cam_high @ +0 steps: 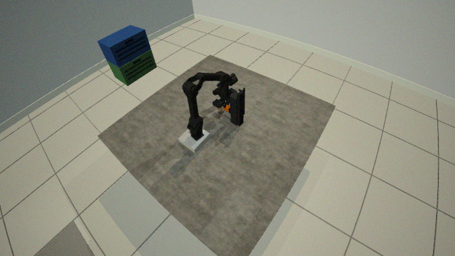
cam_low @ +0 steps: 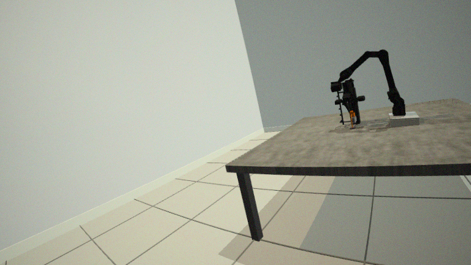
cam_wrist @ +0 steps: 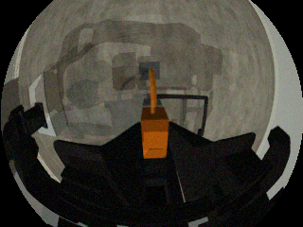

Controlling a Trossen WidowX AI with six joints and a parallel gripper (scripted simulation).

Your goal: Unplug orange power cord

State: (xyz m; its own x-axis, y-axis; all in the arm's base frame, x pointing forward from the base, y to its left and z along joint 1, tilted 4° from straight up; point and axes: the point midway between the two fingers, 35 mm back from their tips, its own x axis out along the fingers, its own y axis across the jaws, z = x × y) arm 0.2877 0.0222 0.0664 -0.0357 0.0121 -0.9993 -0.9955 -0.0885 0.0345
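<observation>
My gripper [cam_high: 226, 105] [cam_low: 352, 111] [cam_wrist: 154, 126] is shut on the orange plug [cam_high: 227, 108] [cam_low: 352, 113] [cam_wrist: 154, 142], with one dark finger on each side of it in the wrist view. The black power strip [cam_high: 236, 110] stands upright beside the gripper, and the plug is against its face in the top view. The fingers hide where the plug meets the strip, so I cannot tell how deep it sits. The orange cord [cam_low: 351, 124] [cam_wrist: 152, 90] runs from the plug down to the table.
The arm's pale base block [cam_high: 194, 142] [cam_low: 404, 119] stands on the grey-brown table [cam_high: 268, 159] [cam_low: 295, 151]. A thin black frame [cam_wrist: 206, 113] shows right of the plug in the wrist view. Blue [cam_high: 130, 47] and green [cam_high: 137, 69] crates are stacked beyond the table.
</observation>
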